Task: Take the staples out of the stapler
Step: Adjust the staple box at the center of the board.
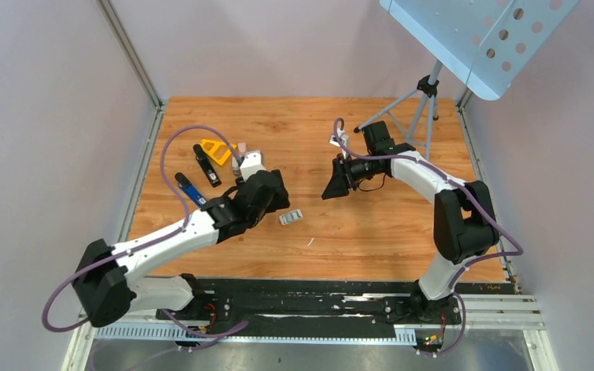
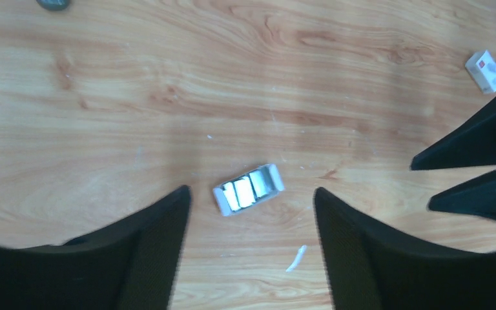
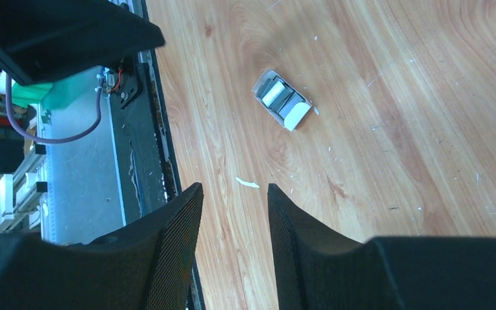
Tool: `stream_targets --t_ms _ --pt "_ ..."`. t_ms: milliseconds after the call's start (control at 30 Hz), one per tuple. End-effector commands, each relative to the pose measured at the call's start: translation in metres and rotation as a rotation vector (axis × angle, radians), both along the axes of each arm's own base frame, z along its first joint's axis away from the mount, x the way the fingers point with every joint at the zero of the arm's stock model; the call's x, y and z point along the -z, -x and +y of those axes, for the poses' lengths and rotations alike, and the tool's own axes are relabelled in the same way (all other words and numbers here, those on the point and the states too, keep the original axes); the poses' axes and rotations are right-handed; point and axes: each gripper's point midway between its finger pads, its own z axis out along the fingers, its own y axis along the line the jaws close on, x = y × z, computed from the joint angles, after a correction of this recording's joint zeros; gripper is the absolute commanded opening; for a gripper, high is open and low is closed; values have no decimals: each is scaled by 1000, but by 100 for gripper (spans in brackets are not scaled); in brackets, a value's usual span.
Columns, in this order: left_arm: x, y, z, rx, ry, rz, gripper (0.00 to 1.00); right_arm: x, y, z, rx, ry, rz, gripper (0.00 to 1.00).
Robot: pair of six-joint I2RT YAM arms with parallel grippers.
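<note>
A black stapler (image 1: 207,165) lies at the table's back left, away from both grippers. A small open box of staples (image 2: 248,190) rests on the wood, seen too in the top view (image 1: 291,218) and the right wrist view (image 3: 282,101). My left gripper (image 2: 252,190) hangs high to its back left, open, with nothing held. My right gripper (image 3: 234,188) is open too and empty, hovering to the box's right (image 1: 334,185). A white scrap (image 2: 296,258) lies near the box.
An orange tool (image 1: 218,151) and a blue-and-black tool (image 1: 191,189) lie by the stapler. A small white carton (image 2: 484,71) sits near the right arm. A tripod (image 1: 425,97) stands at the back right. The black base rail (image 3: 148,129) runs along the near edge.
</note>
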Motion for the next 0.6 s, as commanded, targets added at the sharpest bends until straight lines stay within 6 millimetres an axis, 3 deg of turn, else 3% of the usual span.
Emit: stream_targets --t_ms 0,100,433,567 --pt "-25 -1 27 -2 -52 -162 80 -20 2 -9 -43 2 -96 45" --pt "-28 4 40 -3 -8 -216 99 -26 -1 -13 -54 34 -149 45" --pt "-23 13 56 26 396 -335 100 -42 -20 -17 -65 91 -273 46" --pt "-16 17 57 13 490 -376 100 -20 -26 -9 -76 58 -187 50"
